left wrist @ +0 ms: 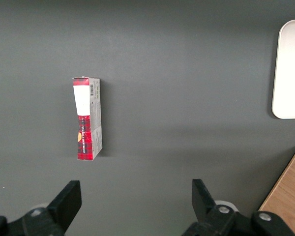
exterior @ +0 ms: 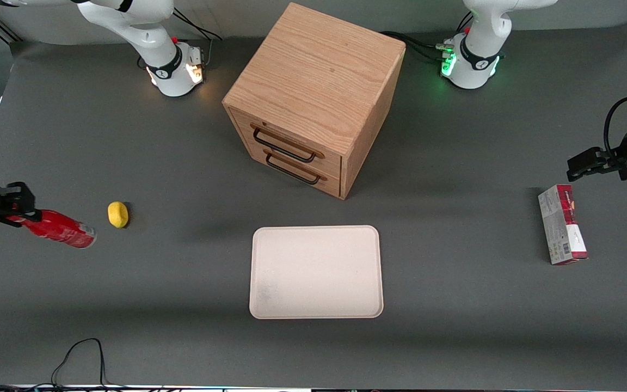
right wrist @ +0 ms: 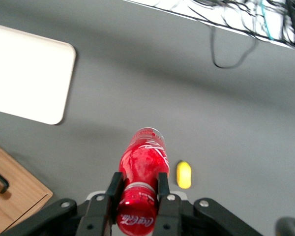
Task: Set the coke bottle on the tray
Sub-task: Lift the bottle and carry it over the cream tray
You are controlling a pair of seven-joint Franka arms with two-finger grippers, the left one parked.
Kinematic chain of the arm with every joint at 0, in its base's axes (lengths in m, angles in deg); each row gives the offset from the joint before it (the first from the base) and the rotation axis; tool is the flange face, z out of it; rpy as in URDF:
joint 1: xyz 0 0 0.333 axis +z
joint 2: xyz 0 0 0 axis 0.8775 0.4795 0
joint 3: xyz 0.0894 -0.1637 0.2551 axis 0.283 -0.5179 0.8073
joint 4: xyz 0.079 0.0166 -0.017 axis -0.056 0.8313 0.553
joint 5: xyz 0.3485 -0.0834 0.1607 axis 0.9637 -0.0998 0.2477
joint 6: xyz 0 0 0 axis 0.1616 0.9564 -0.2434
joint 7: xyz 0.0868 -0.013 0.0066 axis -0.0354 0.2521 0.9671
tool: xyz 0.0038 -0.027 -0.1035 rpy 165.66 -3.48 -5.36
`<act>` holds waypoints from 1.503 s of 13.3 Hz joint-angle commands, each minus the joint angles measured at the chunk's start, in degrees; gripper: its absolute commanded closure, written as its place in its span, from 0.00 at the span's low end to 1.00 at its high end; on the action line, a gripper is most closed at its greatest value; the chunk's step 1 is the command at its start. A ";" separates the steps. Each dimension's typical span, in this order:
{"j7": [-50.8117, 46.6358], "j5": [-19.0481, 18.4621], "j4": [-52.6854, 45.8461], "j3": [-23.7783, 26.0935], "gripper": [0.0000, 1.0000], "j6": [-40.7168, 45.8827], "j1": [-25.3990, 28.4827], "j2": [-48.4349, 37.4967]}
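Note:
The coke bottle (exterior: 60, 229) is a glossy red bottle held off the table at the working arm's end, tilted with its silvery base pointing toward the tray. My gripper (exterior: 17, 209) is shut on its neck just below the red cap, and the two fingers (right wrist: 114, 186) press the neck of the coke bottle (right wrist: 142, 160) from both sides. The tray (exterior: 316, 271), cream-white with a low rim, lies flat in front of the wooden cabinet, nearer the front camera. The tray (right wrist: 27, 73) holds nothing.
A small yellow lemon (exterior: 118, 214) lies on the table beside the bottle's base. The wooden two-drawer cabinet (exterior: 313, 98) stands mid-table. A red-and-grey carton (exterior: 562, 224) lies toward the parked arm's end. A black cable (exterior: 82, 356) loops at the table's near edge.

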 commanded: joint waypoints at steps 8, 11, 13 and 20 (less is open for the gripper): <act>-0.35 -6.58 -1.38 1.04 0.90 -7.27 22.75 3.21; -1.15 -6.58 -1.38 4.29 0.90 -8.68 23.55 4.00; -0.97 -6.49 -1.30 4.92 0.90 -9.64 23.55 5.05; -1.06 -6.58 -0.68 4.30 0.90 -24.04 22.07 18.84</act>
